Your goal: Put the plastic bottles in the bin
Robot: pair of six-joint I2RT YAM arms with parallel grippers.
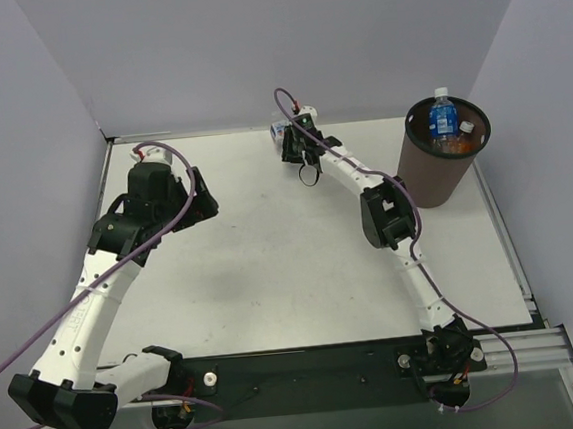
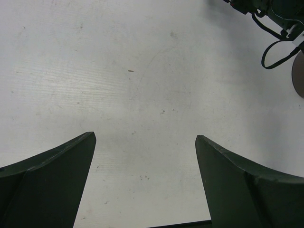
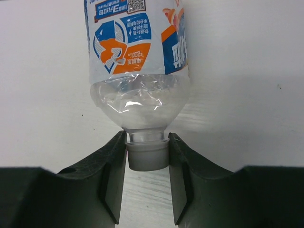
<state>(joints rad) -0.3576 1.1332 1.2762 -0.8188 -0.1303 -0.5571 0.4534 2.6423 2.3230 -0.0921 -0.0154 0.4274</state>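
Well to the left of the bin (image 1: 434, 176), at the table's (image 1: 271, 266) far edge, the right gripper (image 1: 297, 145) has its fingers pinched on the cap and neck of the white-blue labelled bottle (image 3: 137, 61). In the right wrist view the cap sits squarely between the two dark fingers, with the body stretching away from them. The bottle seems to lie on its side on the table rather than hang in the air, though that is hard to tell for certain.

Inside the bin, the blue-labelled bottle (image 1: 443, 117) stands with its white cap above the rim, and the orange bottle (image 1: 454, 144) lies just beside it. A white cap (image 1: 467, 127) also shows there, but which bottle it belongs to is not clear.

Far to the left of the bin, the left gripper (image 2: 145, 142) hangs over bare table with its fingers spread wide and nothing between them.

The step in hand looks like the pick-up of the last bottle outside the bin, with the grasp made and the carry not yet begun. The next move would call for a lift high enough to clear the bin's tall rim, a swing rightward until the bottle is over the dark opening, and only then a release. A pinch on the cap alone may let the body swing.
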